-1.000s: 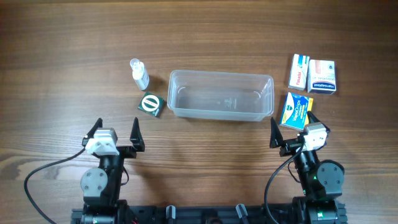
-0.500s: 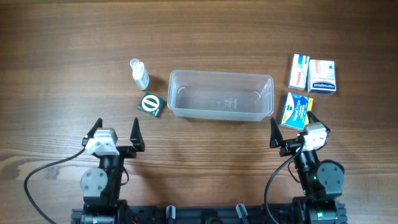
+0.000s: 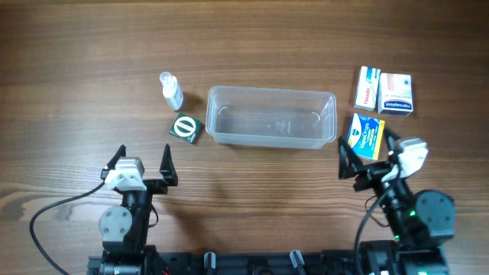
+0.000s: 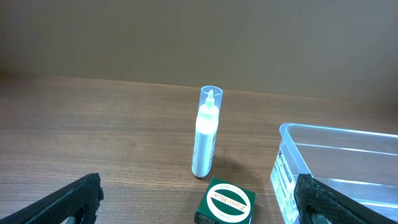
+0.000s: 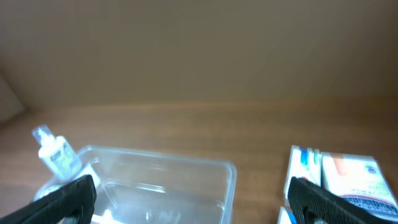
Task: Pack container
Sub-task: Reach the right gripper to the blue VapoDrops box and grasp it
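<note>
The clear plastic container (image 3: 272,117) stands empty at the table's middle; it also shows in the left wrist view (image 4: 348,168) and the right wrist view (image 5: 155,186). A green Zam-Buk box (image 3: 184,127) (image 4: 225,202) and a small clear spray bottle (image 3: 170,90) (image 4: 205,132) (image 5: 58,154) lie to its left. A blue and yellow box (image 3: 364,135) and two white boxes (image 3: 367,88) (image 3: 396,94) (image 5: 354,177) lie to its right. My left gripper (image 3: 143,164) (image 4: 199,202) is open, near the front edge. My right gripper (image 3: 368,154) (image 5: 193,199) is open, just before the blue box.
Black cables (image 3: 53,210) loop from the grippers back along the arms. The wooden table (image 3: 92,46) stretches behind and to both sides of the container.
My right arm has shifted to the right and a little forward, and its gripper now sits higher above the table. The left arm has not moved.
</note>
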You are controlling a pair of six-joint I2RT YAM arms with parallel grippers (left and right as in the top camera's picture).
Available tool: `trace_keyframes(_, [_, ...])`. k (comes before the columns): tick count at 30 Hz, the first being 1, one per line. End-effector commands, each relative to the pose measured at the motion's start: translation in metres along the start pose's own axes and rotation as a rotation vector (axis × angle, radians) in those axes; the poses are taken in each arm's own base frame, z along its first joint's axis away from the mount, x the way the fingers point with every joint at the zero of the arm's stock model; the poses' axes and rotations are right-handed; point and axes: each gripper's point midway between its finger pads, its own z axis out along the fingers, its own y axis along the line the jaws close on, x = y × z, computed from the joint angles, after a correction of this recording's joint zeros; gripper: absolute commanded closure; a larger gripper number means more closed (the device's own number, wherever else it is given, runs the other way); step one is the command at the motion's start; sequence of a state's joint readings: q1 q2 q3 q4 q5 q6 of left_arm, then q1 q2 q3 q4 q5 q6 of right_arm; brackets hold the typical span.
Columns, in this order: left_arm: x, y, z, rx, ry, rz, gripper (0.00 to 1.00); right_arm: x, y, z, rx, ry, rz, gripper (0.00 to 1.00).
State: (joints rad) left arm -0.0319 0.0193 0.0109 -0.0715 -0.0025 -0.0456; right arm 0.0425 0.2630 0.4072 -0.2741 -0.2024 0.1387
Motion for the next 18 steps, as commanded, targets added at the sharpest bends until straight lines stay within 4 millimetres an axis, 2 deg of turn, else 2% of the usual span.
trace_keyframes(1, [0.001, 0.000, 0.000, -0.004, -0.004, 0.016, 0.00, -0.035, -0.021, 0.004, 0.161, 0.142, -0.023, 0.00])
trace_keyframes(5, [0.001, 0.000, 0.000, -0.004, -0.004, 0.016, 0.00, -0.042, -0.038, 0.018, 0.253, 0.340, -0.063, 0.00])
trace_keyframes(8, [0.001, 0.000, 0.000, -0.004, -0.004, 0.016, 0.00, -0.039, -0.043, 0.041, 0.254, 0.446, -0.064, 0.00])
trace_keyframes(10, [0.001, 0.000, 0.000, -0.004, -0.004, 0.016, 0.00, -0.030, -0.044, 0.055, 0.242, 0.489, -0.056, 0.00])
trace_keyframes(13, [0.001, 0.000, 0.000, -0.004, -0.004, 0.016, 0.00, -0.003, -0.052, 0.071, 0.254, 0.590, -0.046, 0.00])
trace_keyframes(15, [0.001, 0.000, 0.000, -0.004, -0.003, 0.016, 0.00, 0.007, -0.054, 0.074, 0.249, 0.634, -0.063, 0.00])
trace_keyframes(18, [0.001, 0.000, 0.000, -0.004, -0.004, 0.016, 0.00, 0.011, -0.050, 0.073, 0.229, 0.648, -0.050, 0.00])
